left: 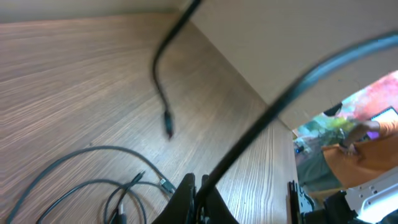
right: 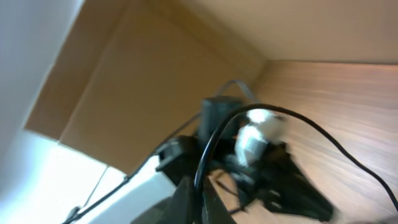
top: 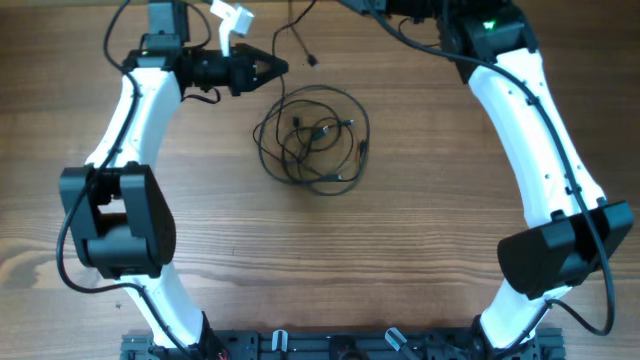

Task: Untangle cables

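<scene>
Wood-grain table (top: 430, 200) bears tangled cables (top: 312, 135), beige wall (left: 280, 37) behind.

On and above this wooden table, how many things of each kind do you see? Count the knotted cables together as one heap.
White-and-black robot arms: 2
Heap of tangled thin black cables: 1
Lifted thin black cable: 1
Total: 4
</scene>
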Tool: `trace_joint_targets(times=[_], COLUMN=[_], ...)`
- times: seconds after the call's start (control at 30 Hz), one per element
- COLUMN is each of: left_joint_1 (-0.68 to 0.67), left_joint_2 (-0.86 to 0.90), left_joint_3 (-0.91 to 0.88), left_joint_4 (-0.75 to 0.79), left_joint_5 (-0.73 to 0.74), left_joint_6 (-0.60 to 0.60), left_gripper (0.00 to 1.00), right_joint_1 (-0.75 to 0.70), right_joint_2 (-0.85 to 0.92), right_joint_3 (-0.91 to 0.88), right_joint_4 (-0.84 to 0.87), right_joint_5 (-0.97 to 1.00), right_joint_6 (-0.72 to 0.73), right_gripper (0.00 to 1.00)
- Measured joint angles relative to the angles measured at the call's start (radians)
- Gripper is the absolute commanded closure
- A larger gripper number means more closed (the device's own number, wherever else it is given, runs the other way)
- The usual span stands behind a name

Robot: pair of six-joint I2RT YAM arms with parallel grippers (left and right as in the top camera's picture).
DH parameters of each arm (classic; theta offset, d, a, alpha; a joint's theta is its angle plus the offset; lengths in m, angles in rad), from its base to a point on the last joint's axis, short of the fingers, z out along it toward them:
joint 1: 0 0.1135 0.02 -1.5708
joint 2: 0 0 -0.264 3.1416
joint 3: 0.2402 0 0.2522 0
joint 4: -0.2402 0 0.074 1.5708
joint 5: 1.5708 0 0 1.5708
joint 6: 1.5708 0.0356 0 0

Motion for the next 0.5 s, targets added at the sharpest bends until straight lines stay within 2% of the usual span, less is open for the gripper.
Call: trace_joint_targets(times=[0.07, 0.13, 0.2, 0.27, 0.37, 0.5], left_joint_1=[0.015, 0.018, 0.018, 0.018, 0.018, 0.018], left_joint_2=[0.000, 0.000, 0.000, 0.000, 0.000, -0.015], left_joint_3=[0.000, 0.000, 0.000, 0.000, 0.000, 0.000], left_joint_4=[-0.005, -0.008, -0.011, -0.021, -0.033, -0.039], left_joint_5=[0.000, -0.001, 0.000, 0.000, -0.001, -0.021], left_joint_6=[0.000, 0.000, 0.000, 0.000, 0.000, -0.001], left_gripper=[0.95, 0.95, 0.95, 0.95, 0.95, 0.96], right_joint_1=[-0.015, -0.025, -0.035, -0.039, -0.041, -0.041], right_joint_2=[0.000, 0.000, -0.002, -0.003, -0.005, -0.006], right_joint_3=[0.000, 0.001, 0.002, 0.002, 0.002, 0.002], right_joint_4=[-0.051, -0.101, -0.172, -0.229, -0.337, -0.453], right_joint_5=[0.042, 0.083, 0.141, 0.192, 0.296, 0.414], right_joint_6=[-0.019, -0.034, -0.055, -0.063, -0.096, -0.133], right_gripper=[0.93, 0.77, 0.73, 0.61, 0.54, 0.52])
